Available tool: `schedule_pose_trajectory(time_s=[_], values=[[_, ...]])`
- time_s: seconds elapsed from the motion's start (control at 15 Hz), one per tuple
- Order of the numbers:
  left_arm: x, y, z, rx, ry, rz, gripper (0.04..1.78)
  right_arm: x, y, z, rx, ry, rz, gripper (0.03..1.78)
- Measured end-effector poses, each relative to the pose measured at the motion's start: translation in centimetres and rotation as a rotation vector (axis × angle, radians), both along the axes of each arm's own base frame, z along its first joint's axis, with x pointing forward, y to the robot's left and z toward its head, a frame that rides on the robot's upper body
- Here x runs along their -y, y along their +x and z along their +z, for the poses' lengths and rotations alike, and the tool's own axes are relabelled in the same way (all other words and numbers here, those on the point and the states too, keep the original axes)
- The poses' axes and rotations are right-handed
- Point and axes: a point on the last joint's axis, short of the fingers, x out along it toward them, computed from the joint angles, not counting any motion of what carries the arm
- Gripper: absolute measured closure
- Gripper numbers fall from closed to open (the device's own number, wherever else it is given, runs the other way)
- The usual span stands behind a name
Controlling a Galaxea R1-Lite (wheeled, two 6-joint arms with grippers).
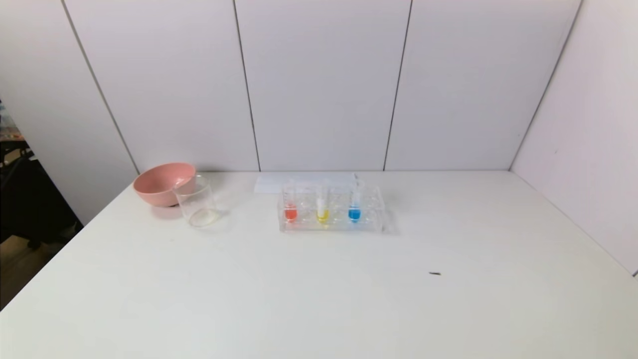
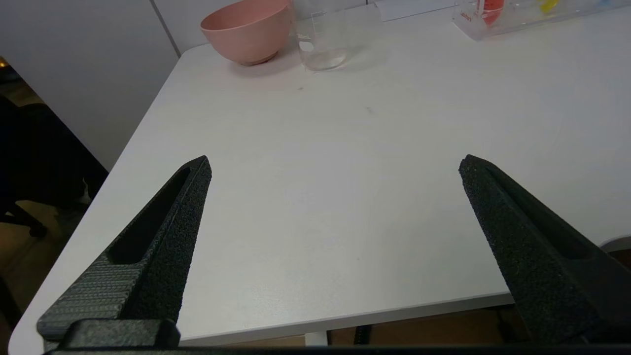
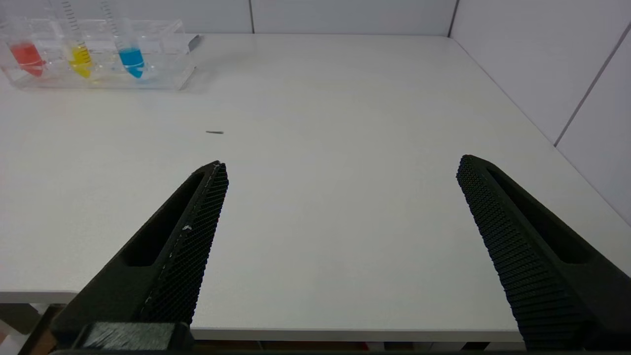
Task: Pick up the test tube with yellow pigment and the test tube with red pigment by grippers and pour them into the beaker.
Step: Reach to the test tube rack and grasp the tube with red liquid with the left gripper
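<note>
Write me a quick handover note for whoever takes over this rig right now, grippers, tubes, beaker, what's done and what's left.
Left gripper: open, empty, over the table's near edge.
Right gripper: open, empty, likewise at the near edge.
Red tube, yellow tube and blue tube: upright in the clear rack.
Beaker: left of the rack, in front of the pink bowl, no colour in it.
Done: nothing.
Left: pick up yellow and red, pour both.

Table (image 1: 319,299) matt white; beaker (image 1: 198,202) clear, glossy; bowl (image 1: 162,183) smooth pink; rack (image 1: 333,212) clear plastic.
</note>
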Motion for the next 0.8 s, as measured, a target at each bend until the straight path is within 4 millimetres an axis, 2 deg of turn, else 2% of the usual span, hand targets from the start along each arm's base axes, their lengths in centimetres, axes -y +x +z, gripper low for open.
schedule_pose_trajectory(time_s=[0.8], values=[[-0.02,-0.02,0.3,0.025,-0.022,0.01,0.06,0.0,0.01,-0.02,-0.001,0.0,0.0,0.11]])
